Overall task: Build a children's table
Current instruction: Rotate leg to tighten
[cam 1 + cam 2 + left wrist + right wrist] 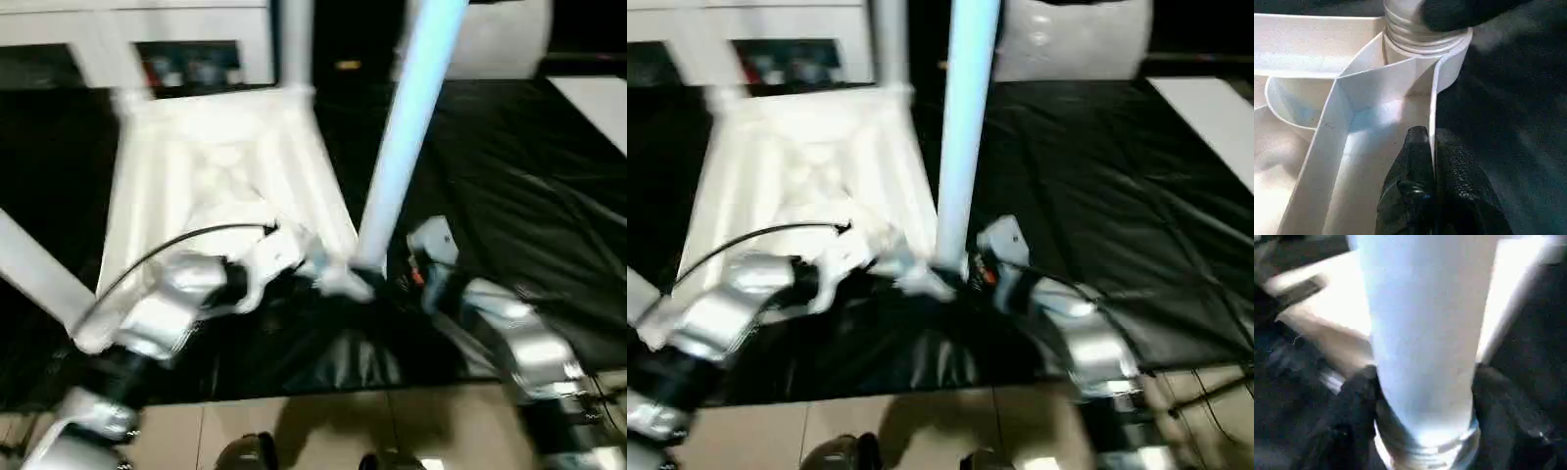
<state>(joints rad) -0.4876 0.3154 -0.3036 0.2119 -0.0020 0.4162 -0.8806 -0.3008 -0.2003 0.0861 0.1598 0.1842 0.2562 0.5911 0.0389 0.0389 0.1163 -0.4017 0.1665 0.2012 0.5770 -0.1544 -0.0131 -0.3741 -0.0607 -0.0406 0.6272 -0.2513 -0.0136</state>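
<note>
The children's table top (216,166) lies upside down on a black sheet, ribbed side up. A long white leg (407,137) stands in its near right corner socket (1422,41). My right gripper (1425,416) is shut on that leg just above the socket, one black finger on each side. My left gripper (1431,147) is shut on the top's thin rim wall (1432,112) close to the same socket. Other legs rise from the far right corner (294,44), the far left corner (98,54) and the near left corner (34,259).
The black sheet (519,186) covers a raised surface around the table. Tan floor tiles (323,431) lie below its near edge. White furniture (196,20) and a pale bag (1078,39) stand at the back, and a white panel (598,103) lies at the far right.
</note>
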